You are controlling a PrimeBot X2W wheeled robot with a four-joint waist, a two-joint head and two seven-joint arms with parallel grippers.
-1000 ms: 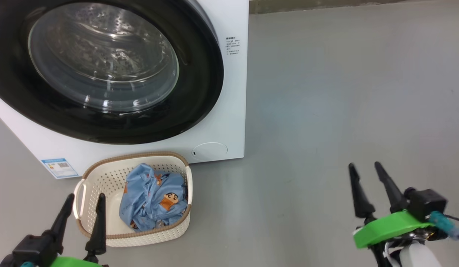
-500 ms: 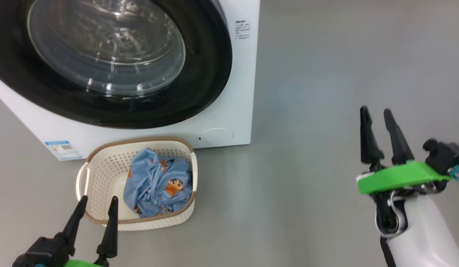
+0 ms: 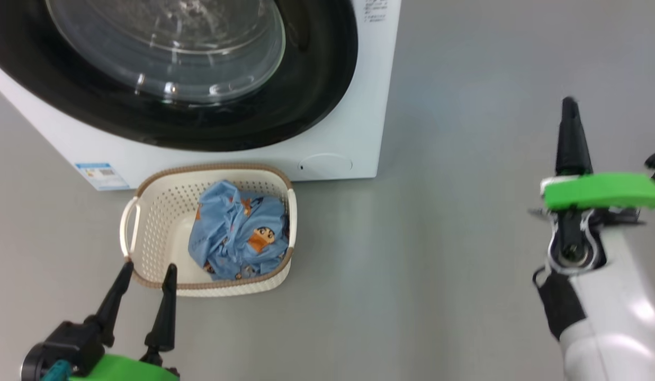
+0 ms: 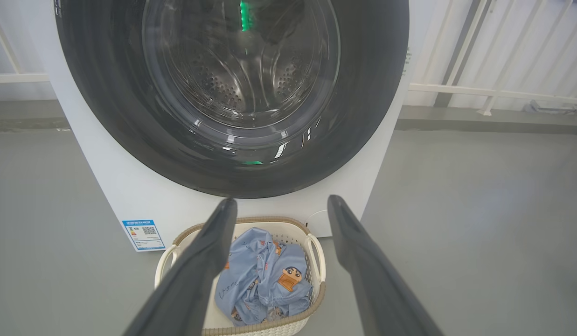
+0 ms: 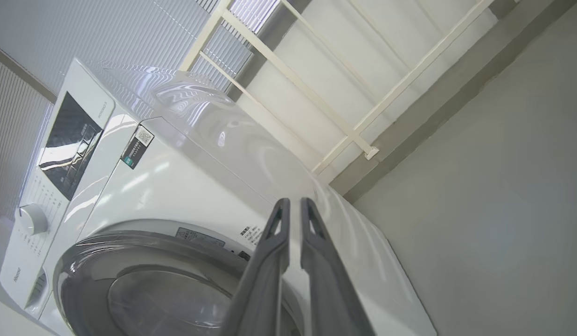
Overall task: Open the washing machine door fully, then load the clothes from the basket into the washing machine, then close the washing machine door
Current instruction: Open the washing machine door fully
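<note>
Door: the large round glossy black washing machine door (image 3: 316,79) with its clear glass window sits shut against the big white front-loading washing machine (image 3: 359,143).
Basket: the small cream-white perforated plastic basket (image 3: 152,211) with a brown rim stands on the grey floor (image 3: 438,238), just before the machine.
Clothes: the light blue cartoon-print clothes (image 3: 237,238) lie bunched in the basket's right half.
My left end effector (image 3: 149,266): spread wide, empty, by the basket's near rim.
My right end effector (image 3: 570,106): fingers pressed almost together, pinching nothing, raised well right of the machine.
</note>
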